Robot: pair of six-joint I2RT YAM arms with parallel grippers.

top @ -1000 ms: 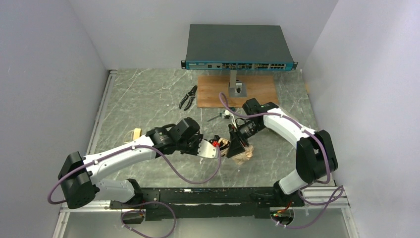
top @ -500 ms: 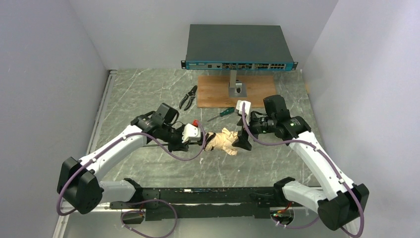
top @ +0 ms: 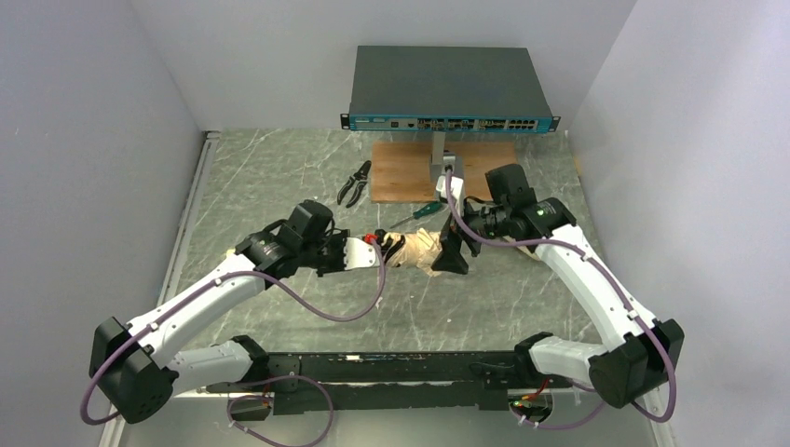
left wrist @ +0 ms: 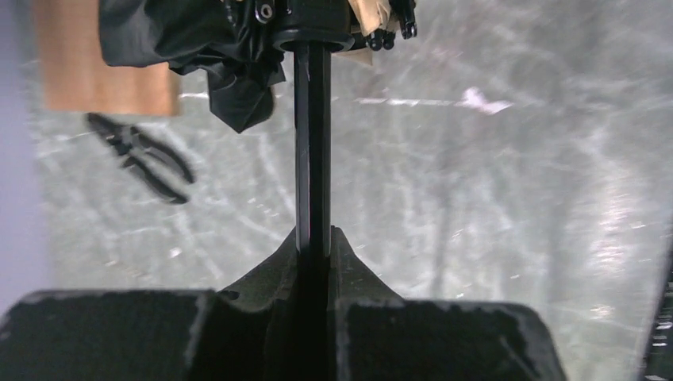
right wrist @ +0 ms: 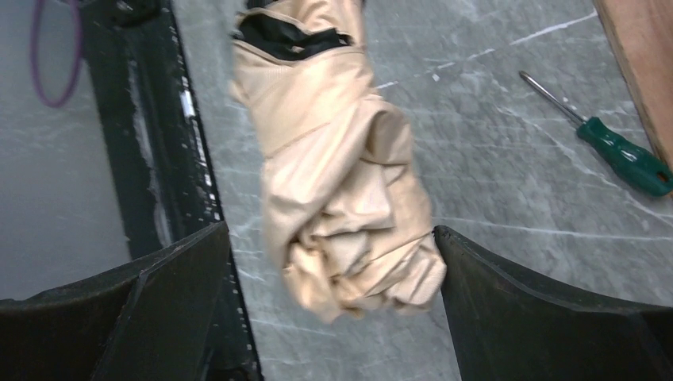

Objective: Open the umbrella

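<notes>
The umbrella [top: 416, 250] is a crumpled gold-beige bundle held off the table between my two grippers. My left gripper [top: 368, 252] is shut on its thin black shaft [left wrist: 312, 151], which runs straight out from my jaws to the black lining [left wrist: 198, 40] at the top of the left wrist view. My right gripper [top: 450, 254] is open, its fingers on either side of the fabric bundle [right wrist: 341, 182]. The right finger [right wrist: 508, 286] touches the fabric's edge and the left finger [right wrist: 174, 278] stands apart from it. The handle is hidden.
A network switch [top: 450, 88] on a stand sits over a wooden board [top: 401, 175] at the back. Black pliers [top: 354, 182] lie to the left of the board and a green screwdriver [top: 424, 210] in front of it. The screwdriver [right wrist: 623, 157] lies close beyond the umbrella.
My left gripper has carried the umbrella a little toward the back. My left gripper has drawn back to the left. My right arm has swung round to the umbrella's right end.
</notes>
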